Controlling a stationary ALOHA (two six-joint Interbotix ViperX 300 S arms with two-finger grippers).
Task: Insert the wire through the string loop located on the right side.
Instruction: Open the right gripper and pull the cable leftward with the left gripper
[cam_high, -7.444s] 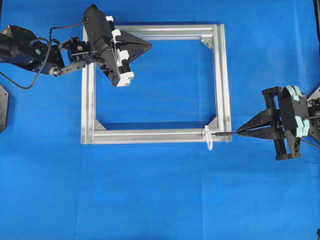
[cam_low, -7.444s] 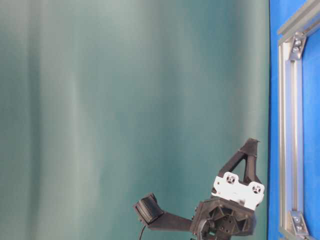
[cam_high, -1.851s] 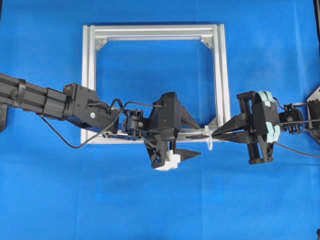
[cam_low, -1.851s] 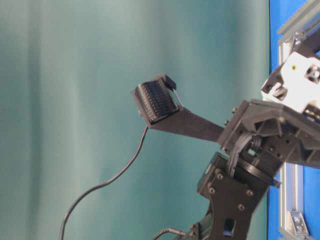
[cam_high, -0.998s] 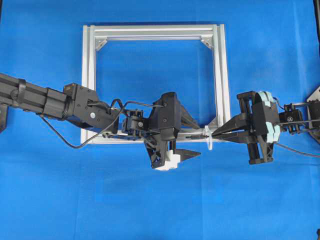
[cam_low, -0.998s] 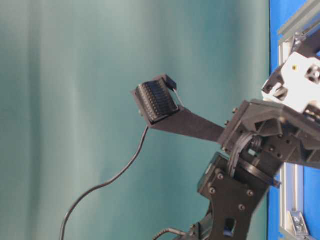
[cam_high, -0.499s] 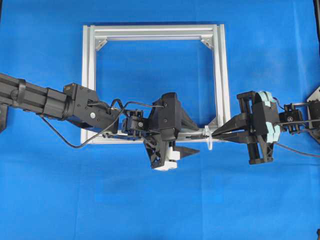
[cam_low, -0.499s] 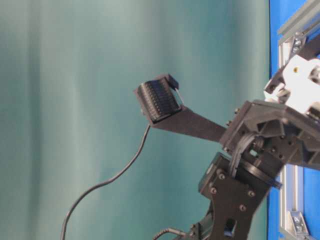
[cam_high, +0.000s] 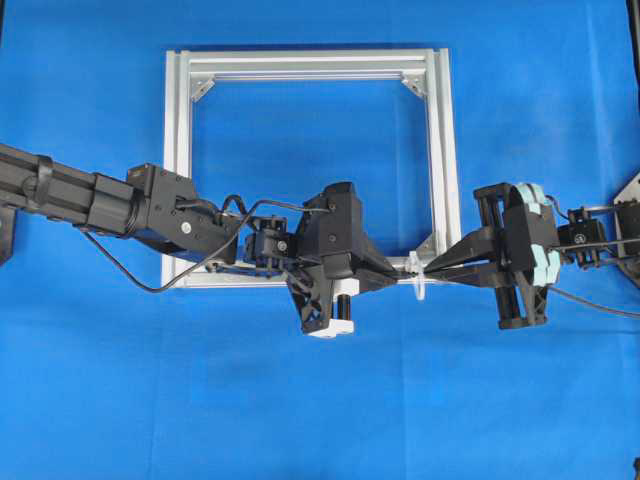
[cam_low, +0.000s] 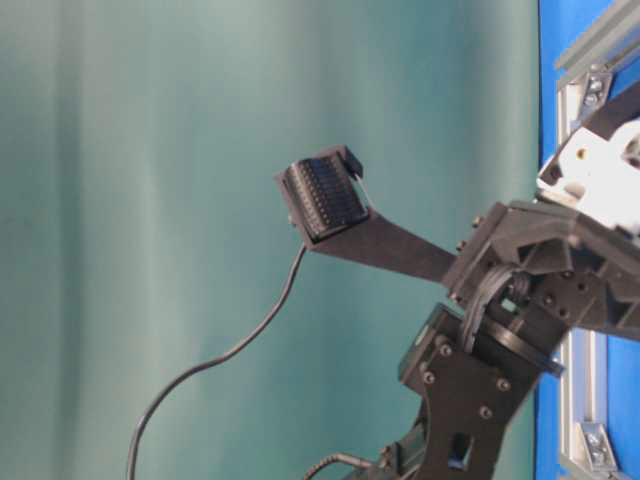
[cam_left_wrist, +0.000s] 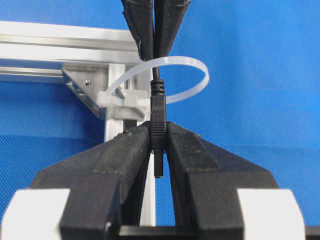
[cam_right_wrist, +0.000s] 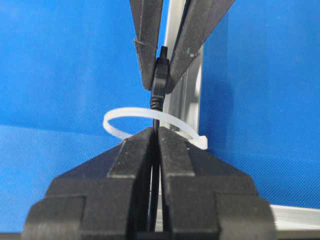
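From overhead, one square aluminium frame (cam_high: 310, 165) lies on the blue table (cam_high: 320, 400), and one white string loop (cam_high: 416, 276) sits at its lower right corner. One wire (cam_high: 440, 273) runs level across the picture, left to right along the frame's lower bar, passing through the loop. The left gripper (cam_high: 392, 279) reaches in from the left with its tips drawn together just left of the loop; the right gripper (cam_high: 430, 272) comes from the right, tips pressed together on the wire just right of the loop. The two tips face each other with the loop between them.

The table-level view is poor: it shows mostly a green backdrop (cam_low: 150, 200) and what is probably the left arm's wrist hardware, with a strip of the frame at the right edge. Neither wire nor loop can be made out there.

In the left wrist view the plug tip (cam_left_wrist: 157, 125) stands along the picture's vertical, its end pointing toward the camera. The left gripper (cam_left_wrist: 158, 145) has its two fingers (cam_left_wrist: 125, 155) clamped on the plug body. The loop (cam_left_wrist: 165, 80) rings the thin wire beyond the plug, beside one corner bracket (cam_left_wrist: 85, 85).

In the right wrist view the right gripper (cam_right_wrist: 155, 137) is squeezed flat on the wire, which runs away from the camera through the loop (cam_right_wrist: 145, 120) to the plug (cam_right_wrist: 159, 82), nipped between the left gripper's two fingers (cam_right_wrist: 147, 45).
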